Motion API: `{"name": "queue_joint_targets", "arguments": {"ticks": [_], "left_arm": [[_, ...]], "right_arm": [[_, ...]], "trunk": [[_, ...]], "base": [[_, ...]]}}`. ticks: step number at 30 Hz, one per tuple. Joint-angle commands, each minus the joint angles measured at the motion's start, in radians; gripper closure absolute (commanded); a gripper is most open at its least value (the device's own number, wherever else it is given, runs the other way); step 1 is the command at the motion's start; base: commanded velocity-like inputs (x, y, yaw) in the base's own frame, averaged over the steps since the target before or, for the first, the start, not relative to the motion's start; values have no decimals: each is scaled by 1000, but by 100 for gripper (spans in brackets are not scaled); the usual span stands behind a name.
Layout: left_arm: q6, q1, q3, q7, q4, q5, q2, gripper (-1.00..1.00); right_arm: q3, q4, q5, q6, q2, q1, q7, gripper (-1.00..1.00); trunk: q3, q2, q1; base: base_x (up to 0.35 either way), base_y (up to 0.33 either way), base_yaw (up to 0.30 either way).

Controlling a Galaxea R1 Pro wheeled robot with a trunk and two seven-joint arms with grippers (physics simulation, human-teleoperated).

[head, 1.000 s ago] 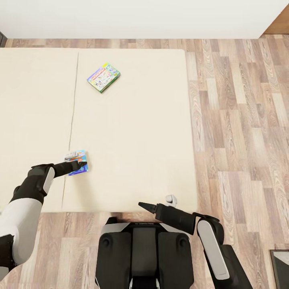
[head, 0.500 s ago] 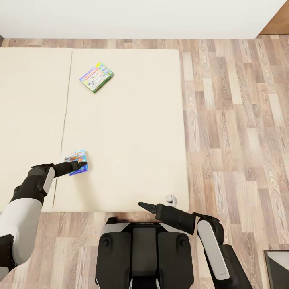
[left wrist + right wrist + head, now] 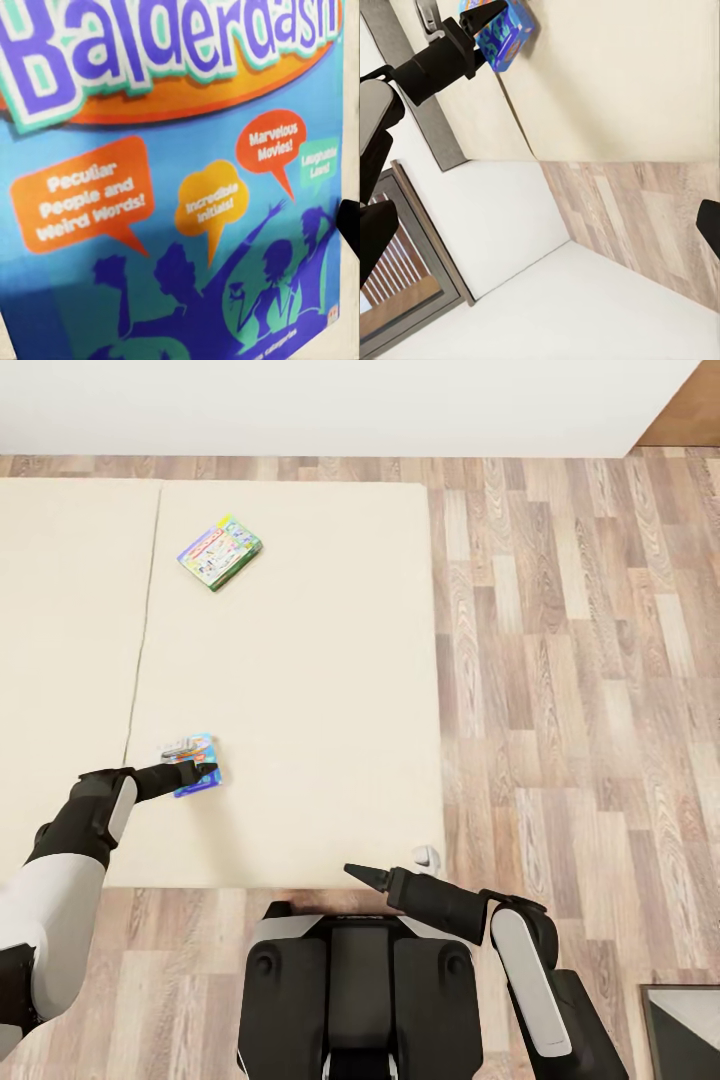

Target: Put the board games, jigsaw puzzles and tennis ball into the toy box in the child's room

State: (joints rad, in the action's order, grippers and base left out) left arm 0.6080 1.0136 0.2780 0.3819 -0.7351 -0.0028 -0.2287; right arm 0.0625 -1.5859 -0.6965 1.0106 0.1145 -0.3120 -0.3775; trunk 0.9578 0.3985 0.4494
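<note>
Gripping, apparently, the blue board game [image 3: 192, 764]: left gripper [image 3: 196, 768].

**Bedroom Surroundings**

We look down on a wide beige bed [image 3: 290, 690] with a seam down its mattress, standing on a wood-plank floor [image 3: 580, 690]. A plain white wall [image 3: 330, 405] runs behind it, evenly lit; we see a dark-framed panel [image 3: 685, 1025] beside us.

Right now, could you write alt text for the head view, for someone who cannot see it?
Seen from above, a robot's black left gripper grips a small blue board game box over a wide beige bed. A larger green-edged cartoon-covered game box lies flat farther up the mattress. The right gripper, holding nothing, points at the bed's near edge, with wood-plank floor to the right.
</note>
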Motion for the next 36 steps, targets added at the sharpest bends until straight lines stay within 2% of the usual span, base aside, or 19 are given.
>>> {"name": "queue_joint_targets", "arguments": {"ticks": [1, 36], "left_arm": [[7, 0, 3, 5, -1, 0, 1, -100], [7, 0, 3, -1, -1, 0, 5, -100]], "right_arm": [[-1, 0, 9, 3, 1, -1, -9, -100], [-2, 0, 9, 3, 1, 0, -9, -100]], "trunk": [[1, 2, 1], [1, 2, 1]], "base": [[0, -172, 0], [0, -160, 0]]}}
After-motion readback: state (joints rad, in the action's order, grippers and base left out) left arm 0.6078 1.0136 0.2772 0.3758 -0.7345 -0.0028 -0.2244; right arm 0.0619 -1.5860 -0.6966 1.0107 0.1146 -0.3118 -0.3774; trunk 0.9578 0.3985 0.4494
